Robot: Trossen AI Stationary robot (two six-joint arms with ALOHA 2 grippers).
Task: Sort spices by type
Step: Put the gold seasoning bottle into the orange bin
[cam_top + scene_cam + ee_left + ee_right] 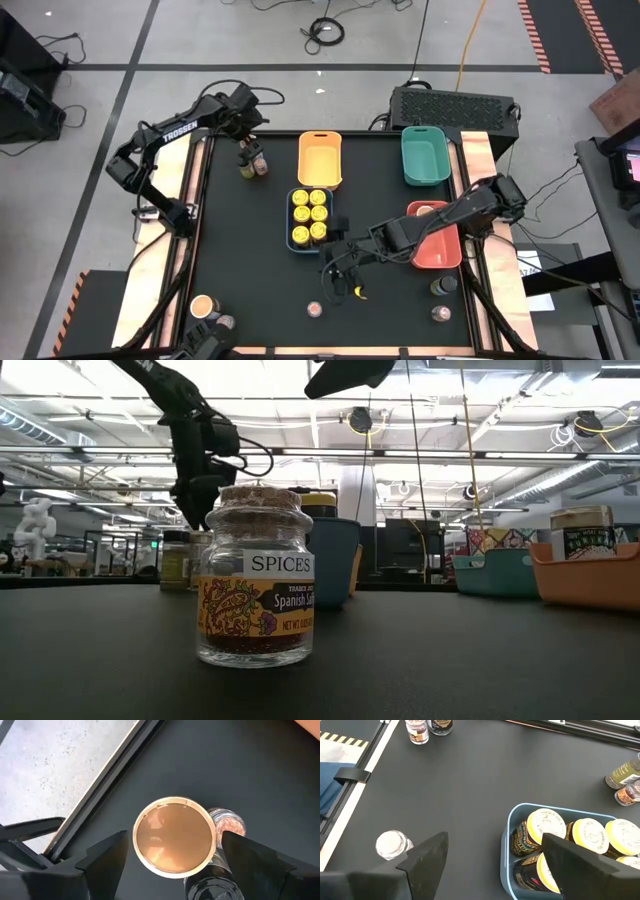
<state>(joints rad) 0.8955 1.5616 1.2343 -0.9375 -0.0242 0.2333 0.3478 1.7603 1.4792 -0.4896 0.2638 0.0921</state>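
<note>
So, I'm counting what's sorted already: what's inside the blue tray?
The blue tray holds yellow-lidded spice jars, six visible from above in two columns of three. Their dark labels show in the right wrist view; the tray floor beneath them is covered.

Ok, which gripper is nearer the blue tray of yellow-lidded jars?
Right. The right gripper hangs open just off the blue tray's near corner; the left gripper is open over jars near the table's far-left edge.

A grey concrete floor (90, 160) surrounds the black table (250, 260), with black cables (325, 30) lying beyond its far edge. Overhead, ceiling pipes (450, 455) cross a bright ceiling.
</note>
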